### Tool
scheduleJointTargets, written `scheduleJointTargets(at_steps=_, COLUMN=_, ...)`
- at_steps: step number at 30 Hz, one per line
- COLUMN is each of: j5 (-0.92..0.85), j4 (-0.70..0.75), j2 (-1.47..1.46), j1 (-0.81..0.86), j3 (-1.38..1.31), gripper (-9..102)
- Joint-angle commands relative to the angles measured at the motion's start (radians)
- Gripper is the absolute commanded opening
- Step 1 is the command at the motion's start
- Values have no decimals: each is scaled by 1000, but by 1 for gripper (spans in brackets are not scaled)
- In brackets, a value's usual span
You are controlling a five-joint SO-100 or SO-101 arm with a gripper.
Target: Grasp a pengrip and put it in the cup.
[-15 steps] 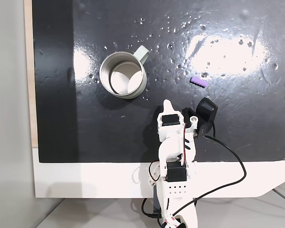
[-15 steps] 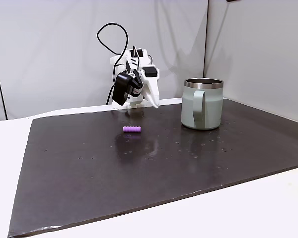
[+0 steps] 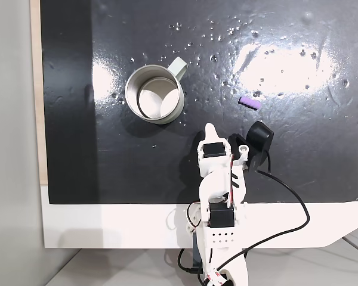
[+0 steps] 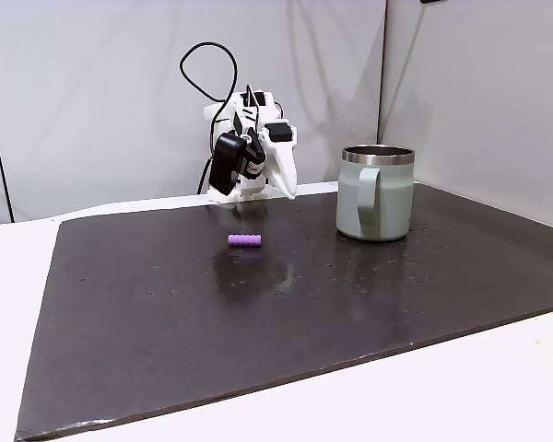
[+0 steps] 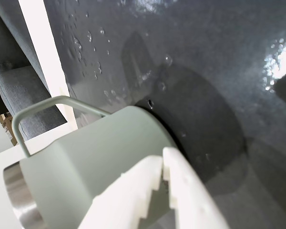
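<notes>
Purple ribbed rubber pengrip [image 3: 250, 103] lies on the dark bench [image 3: 322, 155], up and right of my closed, empty hand [image 3: 210, 128] overhead, long axis across my reach, pale grey-green round mug [image 3: 155, 94] left.

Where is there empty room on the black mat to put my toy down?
The widest bare patch is the near mat, in front of the pengrip and the cup. The strip left of the cup in the top-down fixed view is bare too. It is crowded between cup and pengrip, where the shut pincer hangs.
</notes>
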Motion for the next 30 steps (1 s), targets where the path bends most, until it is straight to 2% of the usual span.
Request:
scheduleJointTargets(at_steps=1, j5=-11, j4=-44, j2=12, j1=15, j3=-32, gripper=0)
scheduleJointTargets(at_steps=5, j5=-8, j4=-43, j2=-28, j1=20, j3=-101, gripper=0)
scheduleJointTargets(at_steps=7, j5=20, j4=-51, j2=-152, j1=3, j3=-160, gripper=0)
scheduleJointTargets(at_steps=13, j5=63, j4=-213, j2=-520, j1=-8, j3=-265, gripper=0)
scheduleJointTargets(at_steps=22, j5=135, j4=-215, j2=-1161, j1=63, j3=-687, gripper=0)
scheduleJointTargets(at_steps=26, j5=129, j4=-212, j2=-1308, j1=114, j3=-779, gripper=0)
scheduleJointTargets(at_steps=30, j5=132, j4=-187, j2=-1388, j1=141, j3=-838, gripper=8)
